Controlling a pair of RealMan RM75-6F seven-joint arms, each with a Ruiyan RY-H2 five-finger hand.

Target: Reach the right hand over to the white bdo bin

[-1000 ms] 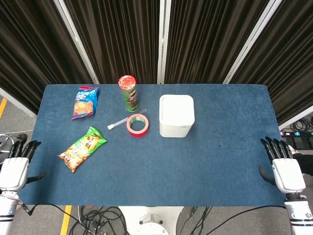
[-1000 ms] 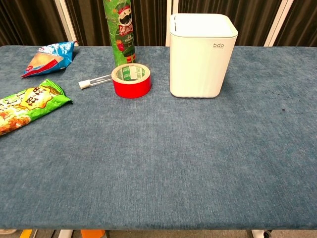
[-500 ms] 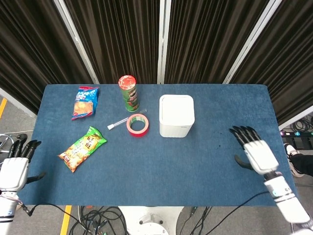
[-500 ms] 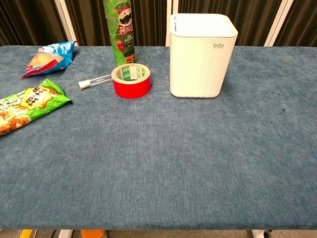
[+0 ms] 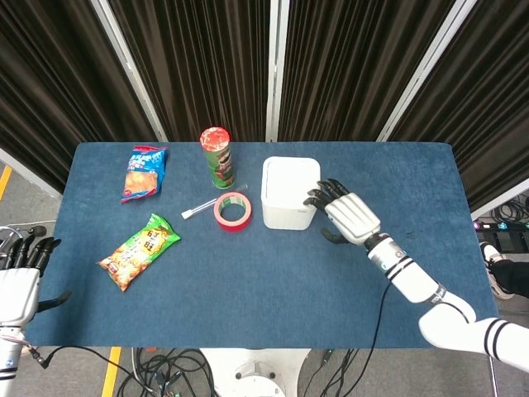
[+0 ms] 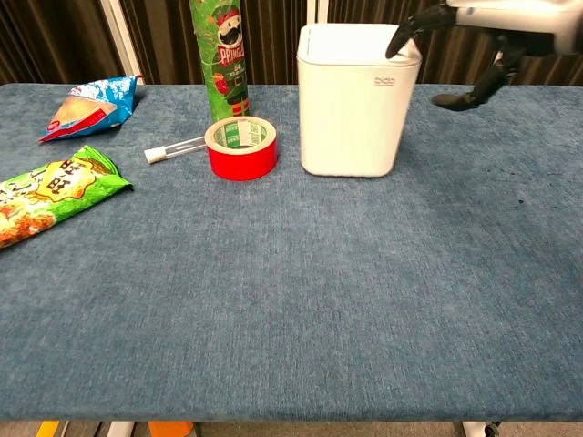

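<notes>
- The white bdo bin (image 5: 289, 193) stands upright near the middle of the blue desk (image 5: 248, 281), toward the back. In the chest view the white bdo bin (image 6: 351, 100) has its small "bdo" print on the front wall.
- Its top looks white and flat from above. I cannot tell what is inside it.
- The right hand (image 5: 347, 215) is stretched out over the desk, right at the bin's right side. It holds nothing.
- Its fingers (image 5: 318, 197) are close together and the tips lie at the bin's top right edge. In the chest view the fingers (image 6: 410, 27) sit on that rim, so they look like they touch it.
- The left hand (image 5: 21, 277) is off the desk's front left corner, far from the bin. Its fingers are spread apart and it holds nothing.
- A red tape roll (image 5: 233, 210) lies flat just left of the bin.
- A clear tube (image 5: 202, 206) lies beside the tape.
- A green chip can (image 5: 217, 157) stands upright behind the tape.
- A blue snack bag (image 5: 144, 172) lies at the back left.
- A green snack bag (image 5: 139, 251) lies nearer the front left.
</notes>
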